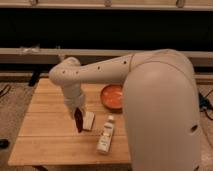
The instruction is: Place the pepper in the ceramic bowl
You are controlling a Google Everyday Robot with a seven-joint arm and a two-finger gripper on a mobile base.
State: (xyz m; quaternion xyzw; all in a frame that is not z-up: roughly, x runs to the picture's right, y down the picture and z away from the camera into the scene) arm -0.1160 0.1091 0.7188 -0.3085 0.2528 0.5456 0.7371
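One pepper (pixel 78 122), one ceramic bowl (pixel 112 97), one white bottle (pixel 105 135) and one pale tan block (pixel 89 120) are counted at the bench (pixel 47 132). The pepper is gripped at its upper end by the narrowly closed fingers of the gripper (pixel 76 113), over the bench and just beside the block. Its long axis is held nearly upright, with the lower tip pointed down. The bowl is set to the right, apart from it.
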